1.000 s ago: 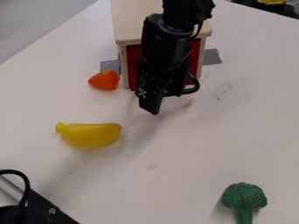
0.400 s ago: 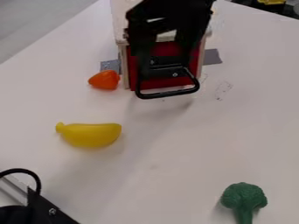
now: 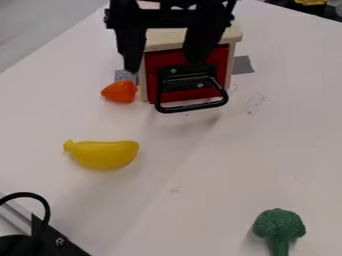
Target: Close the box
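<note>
From where I stand, the pale wooden box with a red front [image 3: 152,90] sits just off twelve o'clock on the white table [image 3: 220,170], a black handle [image 3: 194,106] facing out towards six; strips of grey tape [image 3: 242,65] flank it, I suppose to stop it sliding when pushed; the black two-finger claw [image 3: 164,66] hangs over it, spread wide, one finger either side of a broad gap, with nothing in its grip; the red front looks seated between the wooden sides, so I'd judge the closing done or nearly so, though the claw hides part of the top and I can't be sure; a small orange toy [image 3: 120,92] lies just beside the box, towards ten, where a stray finger might nudge it; the yellow banana-shaped toy [image 3: 103,154] at eight and green toy broccoli [image 3: 279,225] near five lie well clear
</note>
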Robot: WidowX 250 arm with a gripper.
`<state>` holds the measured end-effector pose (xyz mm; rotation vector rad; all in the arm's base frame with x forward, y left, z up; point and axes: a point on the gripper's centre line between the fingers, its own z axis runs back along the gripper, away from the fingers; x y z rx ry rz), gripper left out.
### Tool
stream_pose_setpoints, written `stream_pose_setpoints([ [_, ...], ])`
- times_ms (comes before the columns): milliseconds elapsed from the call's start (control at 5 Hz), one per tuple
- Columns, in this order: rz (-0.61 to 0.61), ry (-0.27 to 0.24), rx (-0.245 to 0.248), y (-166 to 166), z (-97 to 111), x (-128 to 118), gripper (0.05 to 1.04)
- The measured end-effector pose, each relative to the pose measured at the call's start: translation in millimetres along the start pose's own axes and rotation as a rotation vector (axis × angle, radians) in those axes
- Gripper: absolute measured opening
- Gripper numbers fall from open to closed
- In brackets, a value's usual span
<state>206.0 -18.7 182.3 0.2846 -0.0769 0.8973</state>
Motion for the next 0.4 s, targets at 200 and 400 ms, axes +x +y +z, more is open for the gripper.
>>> stream_pose_setpoints([
  [200, -0.109, 0.093, 0.021, -8.8, -9.7, 5.6, 0.998],
  [400, -0.194, 0.172, -0.044, -18.9, -20.0, 7.7, 0.998],
])
